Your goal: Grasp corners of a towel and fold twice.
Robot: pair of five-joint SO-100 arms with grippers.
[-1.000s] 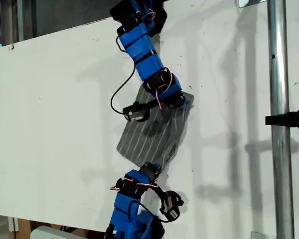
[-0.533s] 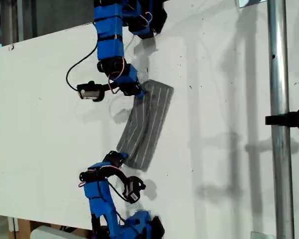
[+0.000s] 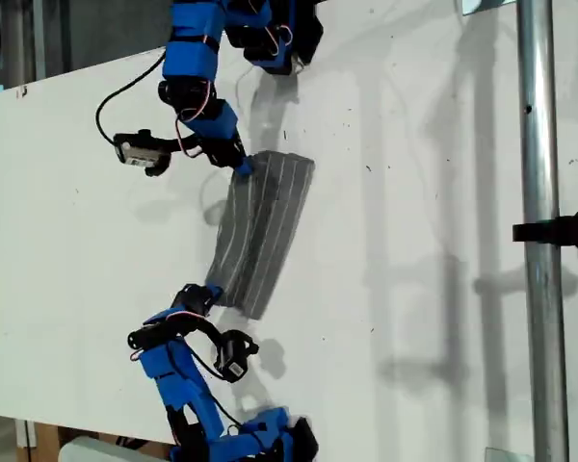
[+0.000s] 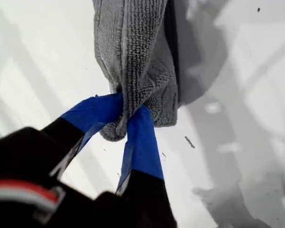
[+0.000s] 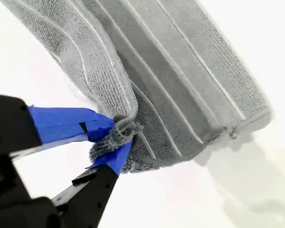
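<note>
My first gripper (image 4: 126,121) was pinched shut on a corner of the towel (image 4: 133,52) — the two blue-taped fingers (image 4: 141,142) met on a bunched tip of grey cloth, and the rest of the cloth ran away from the jaws in a narrow fold over the white table (image 4: 237,95). My second gripper (image 5: 116,135) was likewise clamped on a corner, the fabric crumpled into a small knot between its fingers (image 5: 66,121). From there the towel (image 5: 180,80) spread out flat with its white stripes running away from me, doubled over on itself.

In the exterior view the towel (image 3: 260,231) lay as a long folded strip near the middle of the table (image 3: 433,289), slightly bowed. One arm (image 3: 197,91) reached in from that view's top and held the strip's upper end; another arm (image 3: 173,366) came from the bottom and held the lower end. I could not tell which of them was my first. A metal pole (image 3: 539,241) stood at that view's right, well apart from the cloth.
</note>
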